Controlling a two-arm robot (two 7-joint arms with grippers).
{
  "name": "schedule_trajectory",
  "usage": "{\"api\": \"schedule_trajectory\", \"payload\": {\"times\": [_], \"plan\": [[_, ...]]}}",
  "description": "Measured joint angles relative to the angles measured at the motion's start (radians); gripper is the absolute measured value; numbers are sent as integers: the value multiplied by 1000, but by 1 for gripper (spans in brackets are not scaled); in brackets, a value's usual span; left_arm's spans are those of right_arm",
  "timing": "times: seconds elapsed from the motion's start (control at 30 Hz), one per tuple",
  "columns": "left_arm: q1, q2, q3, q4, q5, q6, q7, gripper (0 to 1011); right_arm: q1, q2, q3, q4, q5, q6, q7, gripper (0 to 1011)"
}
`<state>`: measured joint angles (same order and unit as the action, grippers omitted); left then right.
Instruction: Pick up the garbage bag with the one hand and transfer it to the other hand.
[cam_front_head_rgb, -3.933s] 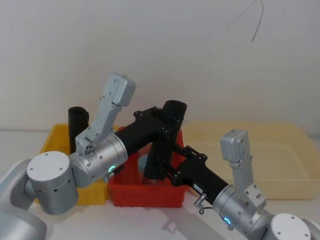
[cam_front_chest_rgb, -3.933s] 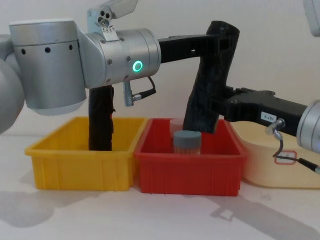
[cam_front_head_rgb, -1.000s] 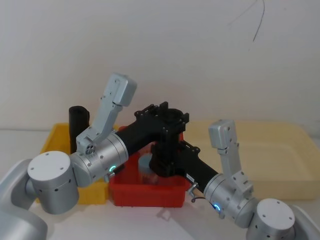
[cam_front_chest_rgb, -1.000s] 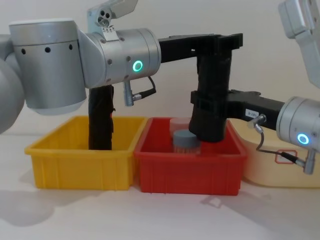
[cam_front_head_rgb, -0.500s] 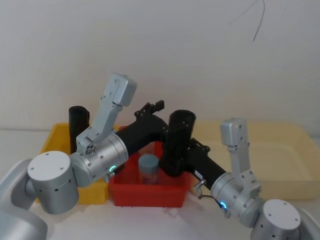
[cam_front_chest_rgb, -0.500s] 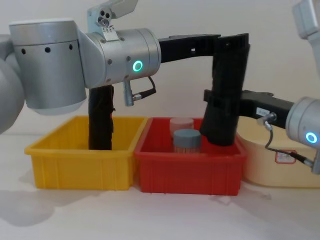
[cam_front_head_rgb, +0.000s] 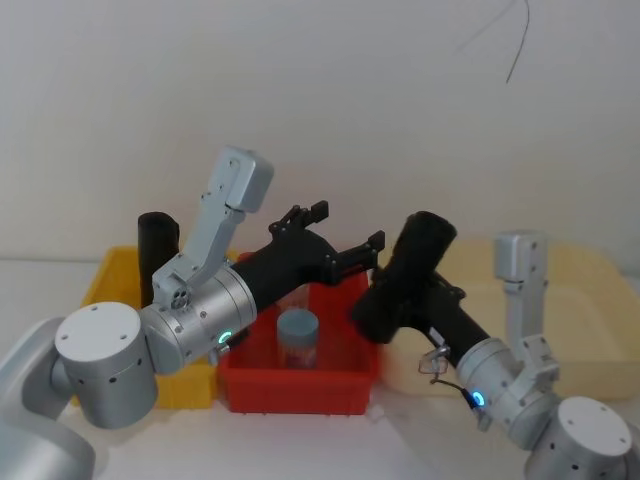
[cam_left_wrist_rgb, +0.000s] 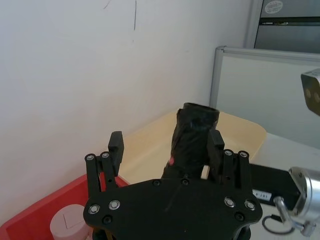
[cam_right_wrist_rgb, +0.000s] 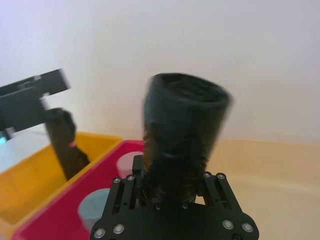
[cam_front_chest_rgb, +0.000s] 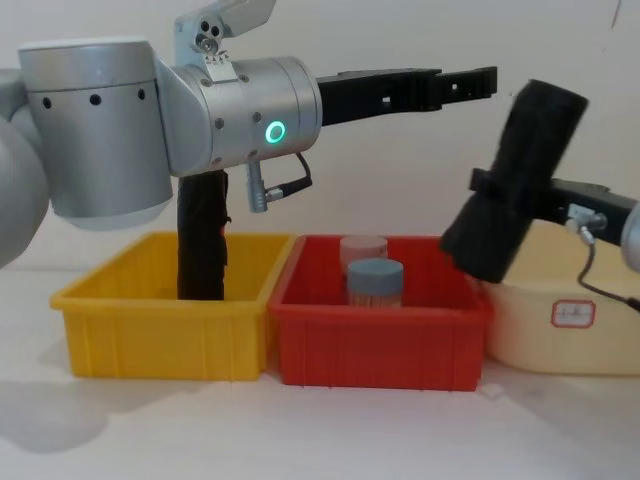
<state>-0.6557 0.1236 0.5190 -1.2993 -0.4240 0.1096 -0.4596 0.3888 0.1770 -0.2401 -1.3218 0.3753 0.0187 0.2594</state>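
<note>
The garbage bag (cam_front_chest_rgb: 515, 180) is a black, tightly rolled cylinder of crinkled matte plastic, with a hollow end at the top. It hangs in the air at a tilt: in the chest view its top leans toward 1 o'clock and its bottom toward 7 o'clock. The right tool (cam_front_chest_rgb: 503, 190), black with a small white label on its body, is clamped around the roll near its middle, one finger on each side. The left tool (cam_front_chest_rgb: 465, 82), long, black and flat-fingered, reaches out level with its fingers spread and nothing between them. It is apart from the bag, which lies near it at about its 4 o'clock in the chest view.
</note>
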Motion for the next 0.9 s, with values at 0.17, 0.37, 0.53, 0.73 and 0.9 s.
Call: {"api": "schedule_trajectory", "payload": {"times": [0.17, 0.37, 0.53, 0.73, 0.9], "plan": [[0, 0, 0, 0, 0, 0, 0, 1001, -5, -5, 35, -1, 22, 5, -20, 560], [0, 0, 0, 0, 0, 0, 0, 1002, -8, -15, 92, -2, 64, 4, -47, 560], [0, 0, 0, 0, 0, 0, 0, 1001, -8, -22, 132, 0, 98, -1, -67, 560], [0, 0, 0, 0, 0, 0, 0, 1001, -3, -26, 174, 6, 127, -3, -90, 560], [0, 0, 0, 0, 0, 0, 0, 1001, 3, -22, 198, 8, 137, 8, -116, 560]]}}
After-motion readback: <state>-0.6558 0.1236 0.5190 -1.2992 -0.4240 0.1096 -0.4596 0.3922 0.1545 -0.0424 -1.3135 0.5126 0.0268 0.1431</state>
